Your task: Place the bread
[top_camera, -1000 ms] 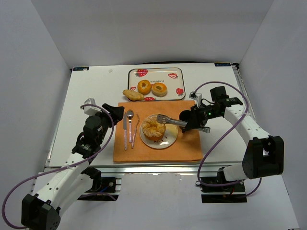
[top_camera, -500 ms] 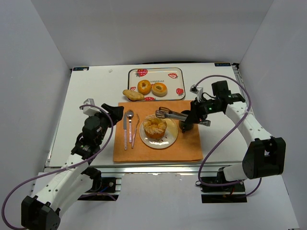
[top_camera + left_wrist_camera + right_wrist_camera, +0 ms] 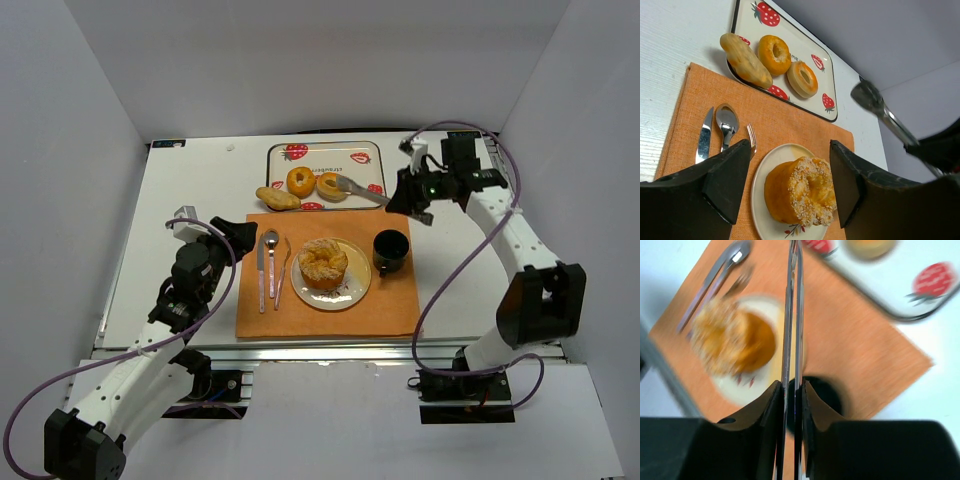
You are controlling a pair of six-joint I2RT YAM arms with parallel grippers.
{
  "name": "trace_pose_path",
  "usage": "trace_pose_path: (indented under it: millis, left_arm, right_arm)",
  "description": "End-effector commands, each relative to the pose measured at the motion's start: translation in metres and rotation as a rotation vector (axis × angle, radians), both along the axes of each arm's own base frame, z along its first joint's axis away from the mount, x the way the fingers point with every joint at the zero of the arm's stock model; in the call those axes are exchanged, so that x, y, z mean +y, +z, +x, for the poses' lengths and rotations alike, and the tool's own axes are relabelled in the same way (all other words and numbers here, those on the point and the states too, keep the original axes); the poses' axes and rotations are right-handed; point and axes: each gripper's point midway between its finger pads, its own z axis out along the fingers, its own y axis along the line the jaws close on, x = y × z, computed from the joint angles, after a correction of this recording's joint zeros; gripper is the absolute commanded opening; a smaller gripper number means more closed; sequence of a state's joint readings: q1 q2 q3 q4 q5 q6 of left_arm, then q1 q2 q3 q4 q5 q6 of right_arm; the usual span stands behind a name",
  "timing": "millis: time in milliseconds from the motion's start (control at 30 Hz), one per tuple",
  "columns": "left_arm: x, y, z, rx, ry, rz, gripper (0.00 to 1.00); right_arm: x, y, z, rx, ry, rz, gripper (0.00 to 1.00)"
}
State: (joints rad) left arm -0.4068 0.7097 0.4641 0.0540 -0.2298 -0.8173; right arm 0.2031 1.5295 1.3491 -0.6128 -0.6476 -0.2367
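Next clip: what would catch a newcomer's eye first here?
First, the big seeded bread on the plate, in the middle of the orange placemat. Next, the metal tongs clamped in the right gripper. They are held over the near right part of the strawberry tray at the far side, beside two ring-shaped breads.

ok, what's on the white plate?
One sesame-topped bread roll sits on the plate, nothing else visible. The plate's middle is covered by the roll, so anything beneath it can't be seen.
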Motion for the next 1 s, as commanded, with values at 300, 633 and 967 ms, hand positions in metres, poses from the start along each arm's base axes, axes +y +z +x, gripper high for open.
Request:
trace_pose_path:
  millis: [300, 633, 967]
  left_arm:
    - [0.005, 0.001, -0.002, 0.006, 0.025, -0.014, 0.73]
    - [0.003, -0.002, 0.002, 0.018, 0.027, -0.013, 0.74]
    - [0.001, -0.005, 0.004, 0.025, 0.019, -0.008, 0.74]
  right_arm:
    - [0.0, -0.03, 0.13, 0.13, -0.398, 0.023, 0.39]
    - [0.006, -0.055, 0.139, 0.173, -0.375, 0.026, 0.46]
    - [0.009, -0.045, 0.132, 0.186, -0.382, 0.072, 0.46]
